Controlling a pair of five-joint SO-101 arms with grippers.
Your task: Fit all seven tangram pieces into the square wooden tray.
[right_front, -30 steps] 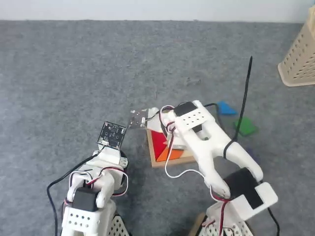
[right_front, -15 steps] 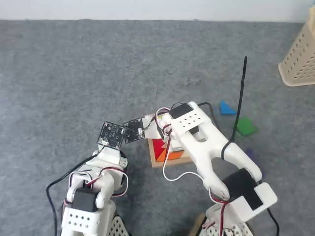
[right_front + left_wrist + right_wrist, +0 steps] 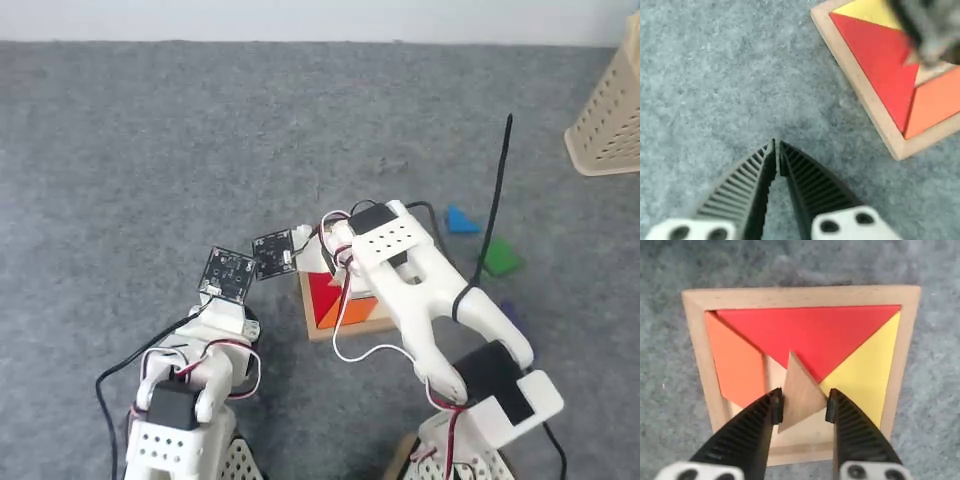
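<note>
This looks to me like a small robotics lab or hobby workspace. Grey carpet-like matting (image 3: 150, 150) covers my table all around the wooden tray (image 3: 306, 305). Just beside the tray, bare circuit boards (image 3: 229, 273) and loose wires (image 3: 338, 222) hang off my white printed arms (image 3: 440, 300). Well beyond the tray are a plain white wall (image 3: 300, 18) and a perforated beige basket (image 3: 608, 110).
</note>
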